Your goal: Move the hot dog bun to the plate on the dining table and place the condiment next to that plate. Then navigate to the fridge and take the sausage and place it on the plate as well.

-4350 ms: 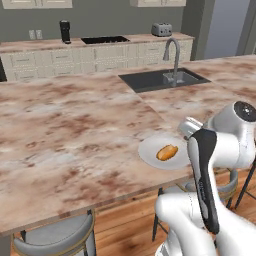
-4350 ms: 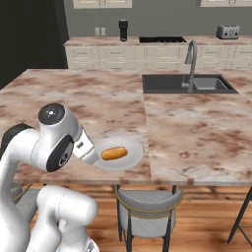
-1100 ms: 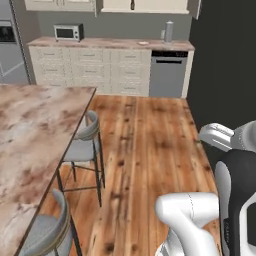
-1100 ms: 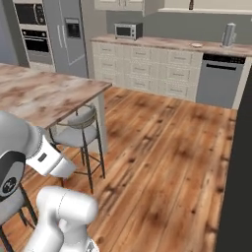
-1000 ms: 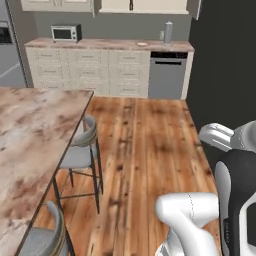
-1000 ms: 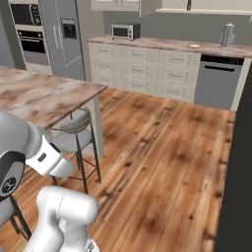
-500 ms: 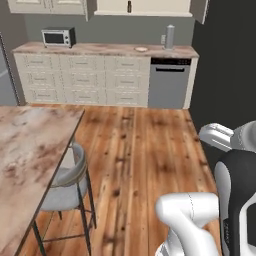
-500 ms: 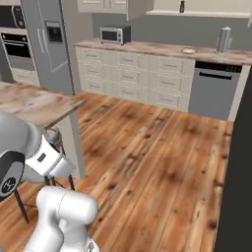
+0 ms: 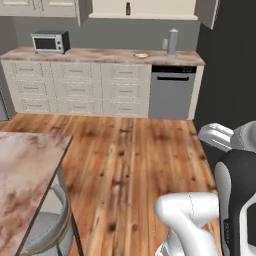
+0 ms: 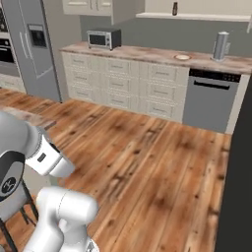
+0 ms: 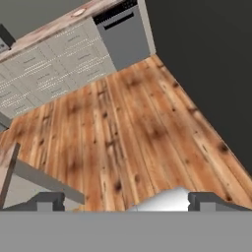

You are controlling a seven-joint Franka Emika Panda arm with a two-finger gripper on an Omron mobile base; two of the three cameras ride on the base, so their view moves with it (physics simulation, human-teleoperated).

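My gripper [image 11: 128,203] is open, its two dark fingertips [image 11: 49,202] wide apart over the wooden floor with nothing between them. A corner of the dining table [image 9: 22,172], marbled brown and beige, reaches in at the lower left of the left base view. The fridge [image 10: 30,51], tall and grey with pale vertical handles, stands at the far left of the right base view, well away across the floor. The hot dog bun, the plate and the sausage are out of view, but a small brown bottle, likely the condiment, stands on the shelf above the back counter.
Cream cabinets [image 9: 75,85] with a marbled top line the back wall, carrying a microwave [image 9: 49,42] and a grey canister [image 9: 172,41]. A grey dishwasher [image 9: 172,92] sits at their right end. A dark wall [image 9: 230,75] closes the right side. A grey stool [image 9: 47,232] stands by the table. Open wooden floor [image 10: 147,157] lies ahead.
The whole picture has swung as the base turns and drives: the table has slid off to the left and the back cabinets and fridge have come nearer. The gripper stays open.
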